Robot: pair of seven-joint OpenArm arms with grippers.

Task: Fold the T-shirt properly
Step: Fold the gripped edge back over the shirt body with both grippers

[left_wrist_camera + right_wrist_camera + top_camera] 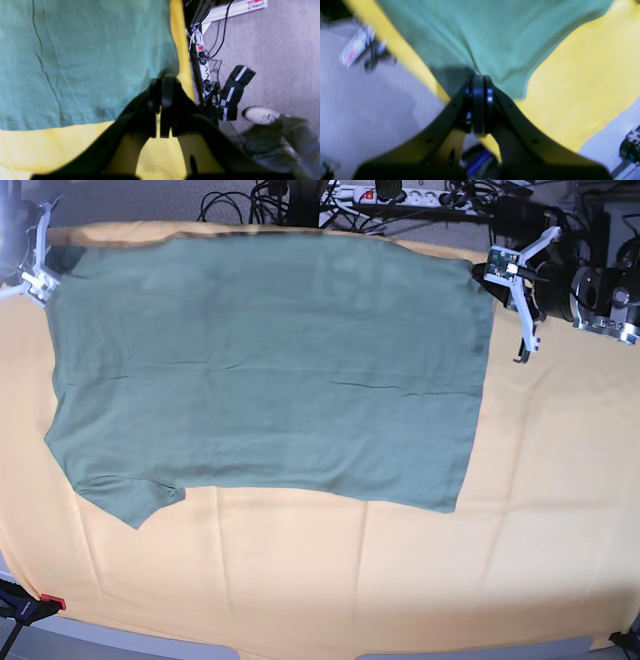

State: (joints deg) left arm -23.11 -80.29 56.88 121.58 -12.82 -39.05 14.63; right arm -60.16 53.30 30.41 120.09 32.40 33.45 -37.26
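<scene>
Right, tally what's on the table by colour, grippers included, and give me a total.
Green: 1, the T-shirt
Orange-yellow: 1, the cloth under it
Grippers: 2, the left gripper and the right gripper, each shut on a far corner of the T-shirt
Total: 4
</scene>
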